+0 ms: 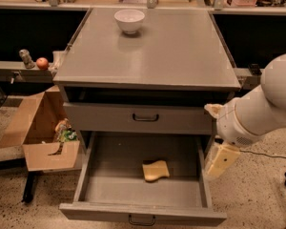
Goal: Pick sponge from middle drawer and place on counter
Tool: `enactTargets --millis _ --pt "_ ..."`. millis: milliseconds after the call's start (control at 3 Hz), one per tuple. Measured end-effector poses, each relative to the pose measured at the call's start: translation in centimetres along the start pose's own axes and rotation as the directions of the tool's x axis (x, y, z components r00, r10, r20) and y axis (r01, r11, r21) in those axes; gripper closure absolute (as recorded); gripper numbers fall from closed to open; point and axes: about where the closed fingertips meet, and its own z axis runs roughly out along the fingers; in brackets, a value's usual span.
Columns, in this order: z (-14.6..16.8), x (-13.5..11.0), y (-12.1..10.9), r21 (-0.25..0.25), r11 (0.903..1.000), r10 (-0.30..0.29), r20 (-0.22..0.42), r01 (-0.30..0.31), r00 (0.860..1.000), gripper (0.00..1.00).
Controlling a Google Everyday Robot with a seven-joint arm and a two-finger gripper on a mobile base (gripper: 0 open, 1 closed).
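Note:
The sponge (156, 170), a pale yellow-tan pad with wavy edges, lies flat on the floor of the open middle drawer (142, 212), right of centre. My gripper (221, 159), a cream-coloured piece at the end of the white arm, hangs just outside the drawer's right wall, to the right of the sponge and apart from it. It holds nothing that I can see. The grey counter (152, 56) is the top of the cabinet above.
A white bowl (129, 20) stands at the back of the counter. A shut grey drawer front (109, 119) sits above the open drawer. An open cardboard box (40, 135) stands on the floor at the left. An apple (42, 63) rests on a side ledge.

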Motion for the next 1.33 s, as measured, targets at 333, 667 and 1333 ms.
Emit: enactTargets --millis 333,667,1333 --pt "6.5 1.5 1.6 -0.044 0.9985 0.036 0.081 -0.032 0.996 0.0" --pt "13.3 3.2 2.9 -0.054 0.9958 0.082 0.176 -0.073 0.981 0.0" --pt "21.7 4.9 4.1 -0.09 0.9857 0.163 0.299 -0.143 0.94 0.0"
